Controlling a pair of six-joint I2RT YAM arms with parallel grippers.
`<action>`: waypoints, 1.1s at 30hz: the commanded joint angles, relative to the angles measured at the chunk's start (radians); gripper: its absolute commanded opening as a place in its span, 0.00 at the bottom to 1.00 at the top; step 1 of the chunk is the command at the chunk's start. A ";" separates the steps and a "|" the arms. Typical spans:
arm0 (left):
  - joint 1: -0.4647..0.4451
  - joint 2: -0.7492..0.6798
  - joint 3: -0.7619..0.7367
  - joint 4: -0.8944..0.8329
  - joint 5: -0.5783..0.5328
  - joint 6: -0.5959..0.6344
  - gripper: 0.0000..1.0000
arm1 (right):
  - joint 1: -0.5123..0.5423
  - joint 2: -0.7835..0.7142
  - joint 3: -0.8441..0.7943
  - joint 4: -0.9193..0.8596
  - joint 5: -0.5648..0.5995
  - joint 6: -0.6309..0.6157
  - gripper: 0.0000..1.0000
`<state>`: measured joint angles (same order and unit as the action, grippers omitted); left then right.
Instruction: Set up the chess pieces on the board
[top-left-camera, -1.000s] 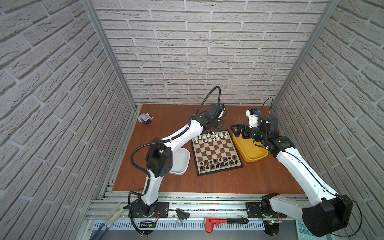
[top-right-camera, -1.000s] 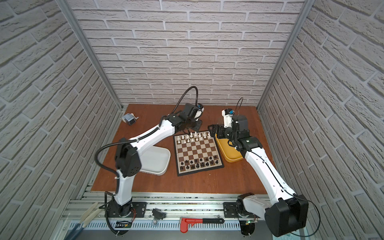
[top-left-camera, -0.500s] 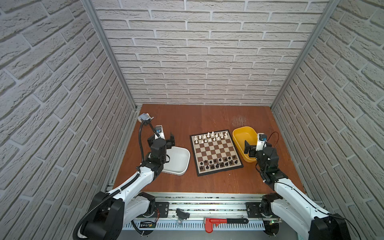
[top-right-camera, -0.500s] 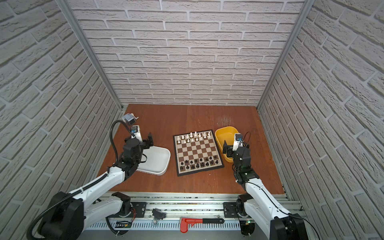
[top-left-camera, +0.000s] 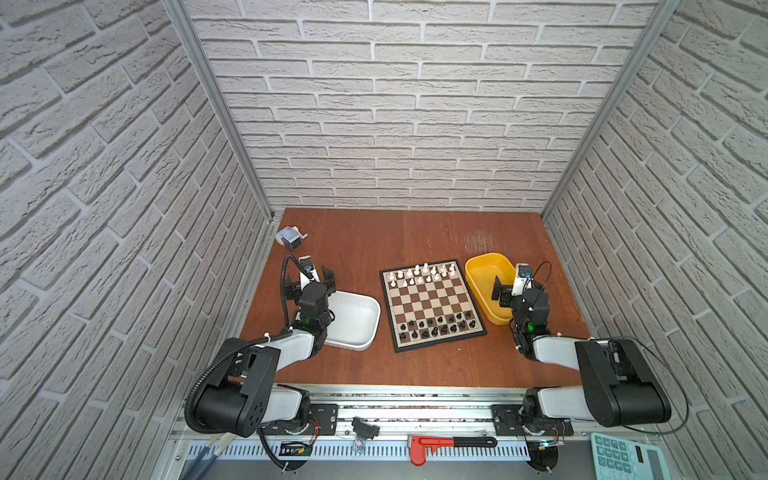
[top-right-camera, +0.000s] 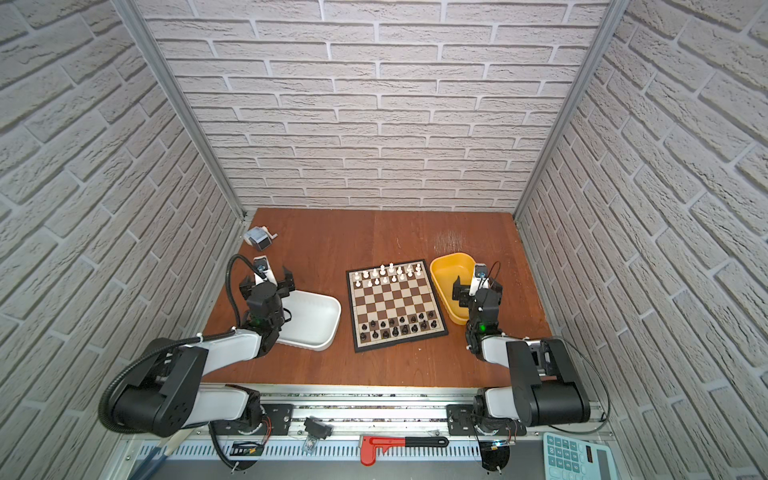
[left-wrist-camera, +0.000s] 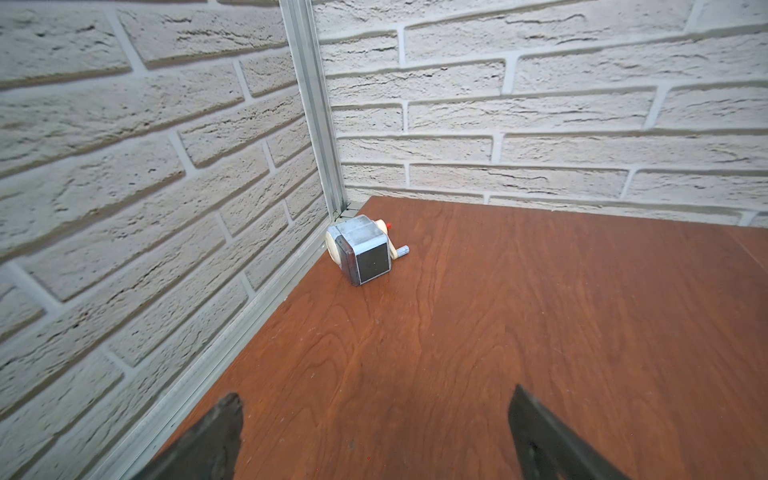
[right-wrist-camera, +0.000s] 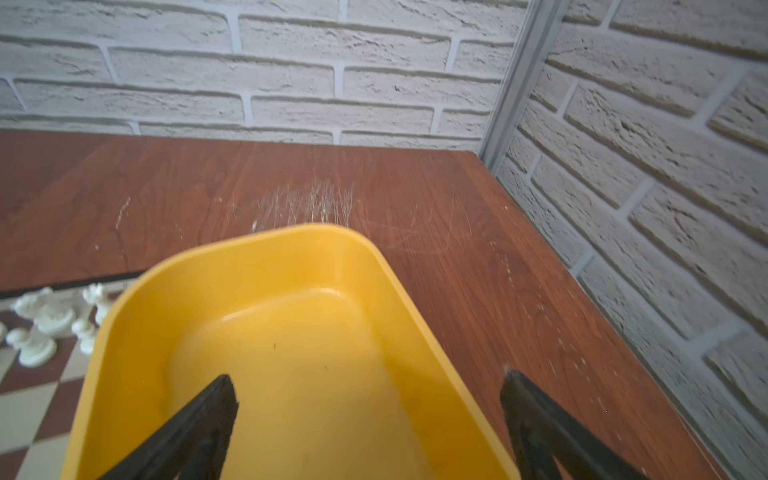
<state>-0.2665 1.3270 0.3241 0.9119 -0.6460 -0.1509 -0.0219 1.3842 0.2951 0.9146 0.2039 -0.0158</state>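
Note:
The board lies mid-table in both top views. White chess pieces fill its two far rows, and black chess pieces stand on its two near rows. My left gripper is open and empty at the far end of the white tub, left of the board. My right gripper is open and empty, straddling the yellow tub's right rim. The right wrist view catches a few white pieces on the board's corner.
The white tub sits left of the board and shows nothing inside. The yellow tub sits right of it, with nothing in it. A grey pencil sharpener stands in the far left corner. Brick walls close three sides.
Both arms drew back from the board's far end and the yellow tub toward the table's front and folded low. The left gripper's jaws opened wide.

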 joint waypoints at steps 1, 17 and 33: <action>0.011 -0.071 -0.021 -0.027 0.008 0.004 0.98 | -0.008 -0.051 -0.030 0.055 -0.020 0.016 1.00; 0.106 0.085 -0.140 0.351 0.124 0.092 0.98 | -0.016 -0.202 -0.057 0.000 -0.117 0.012 1.00; 0.153 0.250 -0.160 0.548 0.204 0.077 0.99 | -0.004 0.041 -0.197 0.459 -0.278 0.058 1.00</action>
<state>-0.1192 1.5795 0.1551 1.3689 -0.4496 -0.0746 -0.0280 1.3655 0.1444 1.1145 -0.0494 0.0383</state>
